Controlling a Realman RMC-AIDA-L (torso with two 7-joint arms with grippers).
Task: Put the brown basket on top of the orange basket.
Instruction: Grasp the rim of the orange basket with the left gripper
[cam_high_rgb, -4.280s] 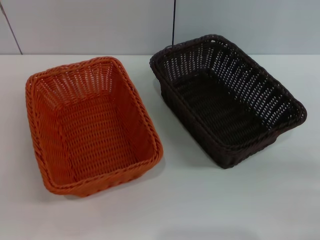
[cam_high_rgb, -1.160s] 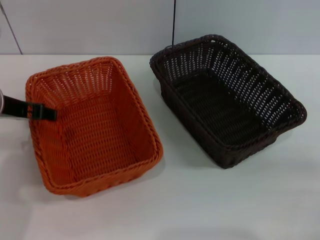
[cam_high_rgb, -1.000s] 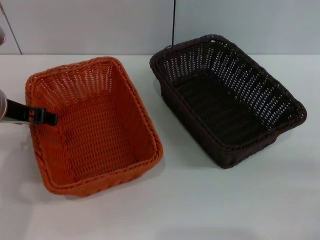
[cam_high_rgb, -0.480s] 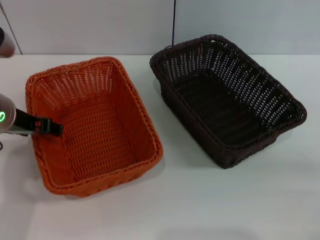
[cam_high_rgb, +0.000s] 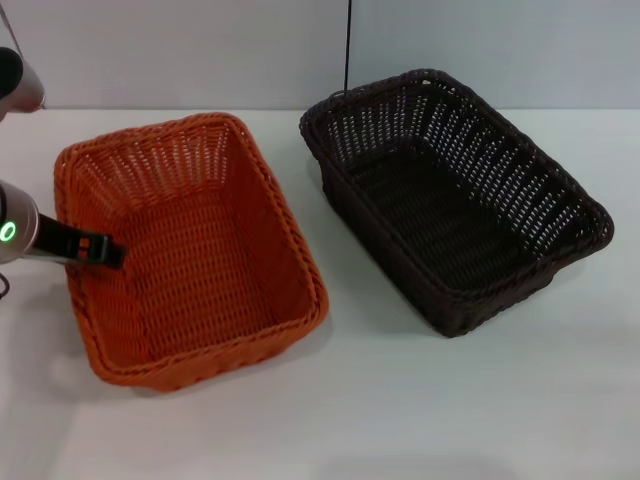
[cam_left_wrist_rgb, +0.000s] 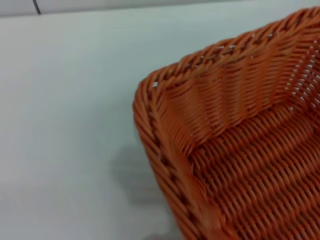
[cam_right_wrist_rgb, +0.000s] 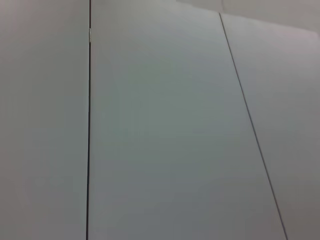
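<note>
The orange basket (cam_high_rgb: 190, 250) stands on the white table (cam_high_rgb: 400, 410) at the left. The brown basket (cam_high_rgb: 450, 200) stands to its right, apart from it, and is empty. My left gripper (cam_high_rgb: 100, 250) comes in from the left edge, and its black finger (cam_high_rgb: 85, 247) reaches over the orange basket's left rim to the inside of that wall. The left wrist view shows a corner of the orange basket (cam_left_wrist_rgb: 240, 125) close up, with none of my fingers in it. My right gripper is out of view; its wrist view shows only wall panels.
A pale wall (cam_high_rgb: 200, 50) runs along the table's far edge, with a dark seam between its panels behind the brown basket. Bare table lies in front of both baskets.
My left arm has come in from the left, and its finger has moved down along the orange basket's left rim. The orange basket has shifted very slightly. The brown basket has not moved.
</note>
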